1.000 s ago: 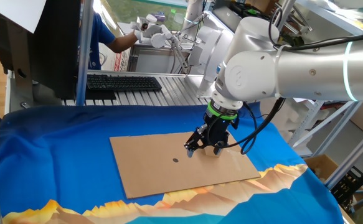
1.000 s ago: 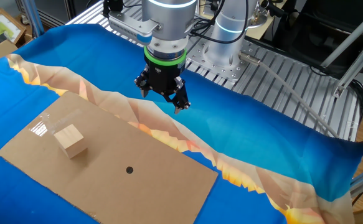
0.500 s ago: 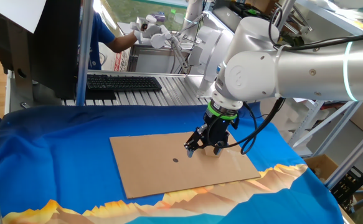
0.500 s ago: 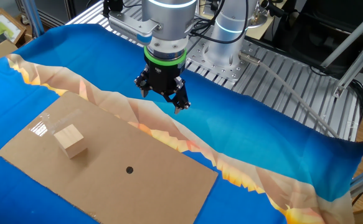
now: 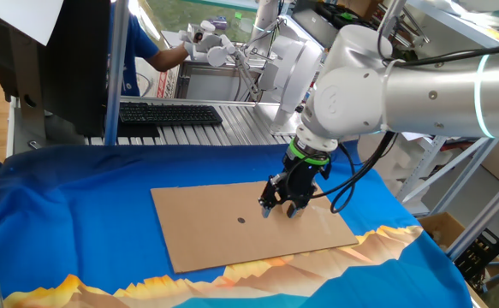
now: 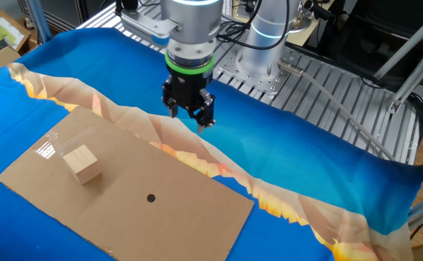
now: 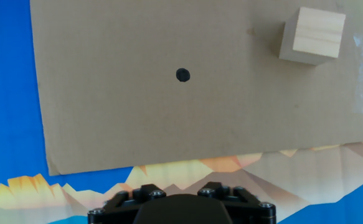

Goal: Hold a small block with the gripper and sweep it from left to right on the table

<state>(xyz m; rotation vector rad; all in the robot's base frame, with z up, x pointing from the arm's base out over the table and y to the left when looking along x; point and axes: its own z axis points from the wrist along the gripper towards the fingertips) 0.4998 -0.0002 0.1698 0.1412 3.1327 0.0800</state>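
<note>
1. Small block (image 6: pixel 80 164): rests free on the cardboard sheet (image 6: pixel 124 192) of the desk (image 6: pixel 327 174), near its far end.
2. Gripper (image 6: pixel 189 116): empty, jaws partly apart, pointing down over the cloth beyond the sheet's long edge, well apart from the block.

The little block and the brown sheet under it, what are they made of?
The small block looks like pale, unpainted wood: faint grain lines, crisp edges. The brown sheet looks like plain matte cardboard, flat and thin, with a shiny taped patch near the block.
</note>
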